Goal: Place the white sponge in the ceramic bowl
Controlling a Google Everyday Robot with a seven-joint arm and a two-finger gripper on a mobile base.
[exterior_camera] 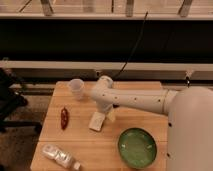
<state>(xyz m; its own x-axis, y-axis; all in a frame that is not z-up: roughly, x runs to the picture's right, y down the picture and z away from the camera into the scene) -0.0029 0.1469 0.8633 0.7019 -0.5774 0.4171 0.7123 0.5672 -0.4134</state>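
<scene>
Sponge: the white sponge [97, 121] lies flat on the tabletop [87, 147], near the middle, its long side running a little aslant from upper right to lower left.
Sponge and bowl: the sponge is out of the bowl, up and to the left of it, with bare wood between them.
Bowl: the green bowl [137, 147] stands upright near the front right corner of the tabletop; I see nothing inside it.
Tool: the tool [107, 115] points down at the upper right end of the sponge, right against it or just above it; from where I stand I cannot say which.
Tool state: I cannot tell how far open it is, but it does not have hold of the sponge.
Arm: the white arm [137, 100] reaches in from the right across the back half of the tabletop, bends at a rounded joint close to the cup, then drops towards the sponge.
Cup: a small clear plastic cup [76, 88] stands upright near the back left of the tabletop, just beside the arm's bend.
Red thing: a small dark red object [64, 118], long and thin, lies to the left of the sponge, apart from it.
Bottle: a clear plastic bottle [60, 156] lies on its side at the front left corner, well apart from the sponge.
Behind: a black cable [134, 44] hangs down the dark wall behind the tabletop.
</scene>
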